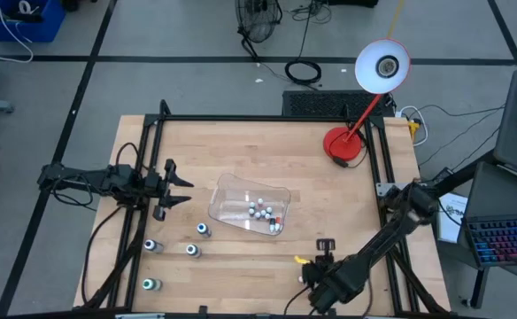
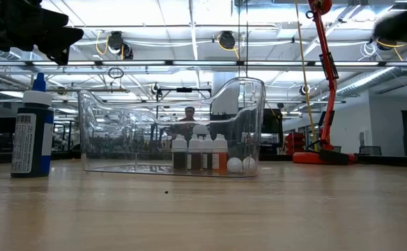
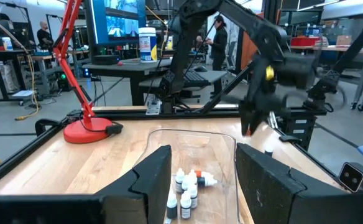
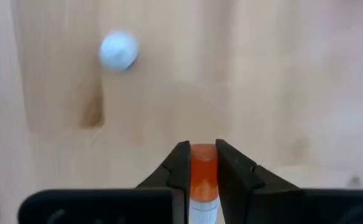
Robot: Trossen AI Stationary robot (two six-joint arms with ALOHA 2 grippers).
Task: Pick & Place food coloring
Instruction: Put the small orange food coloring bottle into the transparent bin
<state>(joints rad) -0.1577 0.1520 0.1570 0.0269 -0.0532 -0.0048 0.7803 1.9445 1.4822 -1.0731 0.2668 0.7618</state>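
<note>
Near the worktop's front edge, the right tool (image 4: 199, 163) was clamped on one orange food coloring bottle (image 4: 201, 167).

The tiny bottle, orange-bodied with a whitish end, sat pinched between the dark fingers above bare wood, probably so it could be carried to the clear tray (image 1: 226, 190) mid-worktop, where a cluster of whitish bottles (image 1: 262, 211) already stood. Four more bottles (image 1: 203, 229) stood loose towards the front-left corner. At the left edge, the left tool (image 1: 181, 189) waited with fingers parted, holding nothing, facing the tray.
</note>
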